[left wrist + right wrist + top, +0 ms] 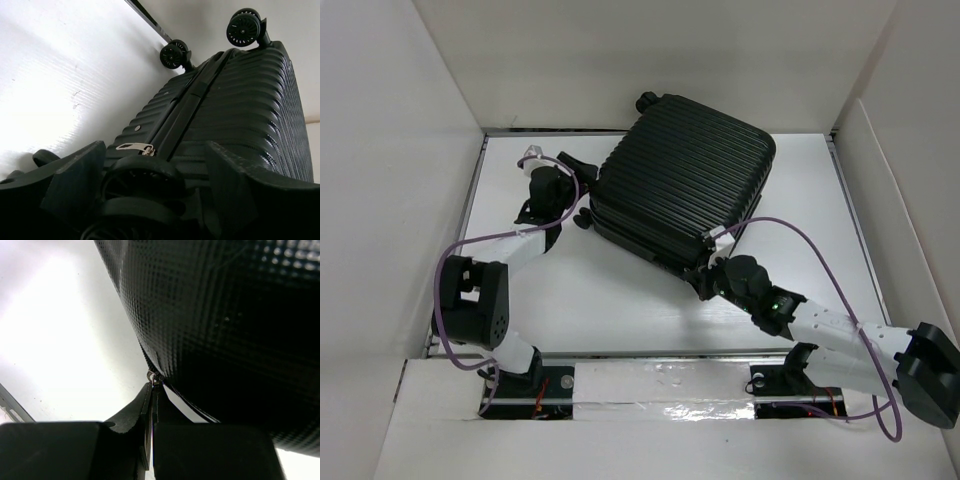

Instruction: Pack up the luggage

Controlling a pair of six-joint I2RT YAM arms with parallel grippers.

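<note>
The luggage is a black ribbed suitcase lying closed and turned at an angle on the white table. My left gripper is at its left corner, open, its fingers either side of a caster wheel. A silver zipper pull lies just beyond that wheel on the luggage's side seam. My right gripper is at the near corner of the luggage. In the right wrist view it is shut on a small metal zipper pull.
White walls enclose the table on the left, back and right. Another caster wheel sticks out at the luggage's far corner. Purple cables loop from both arms. A white ledge runs along the near edge.
</note>
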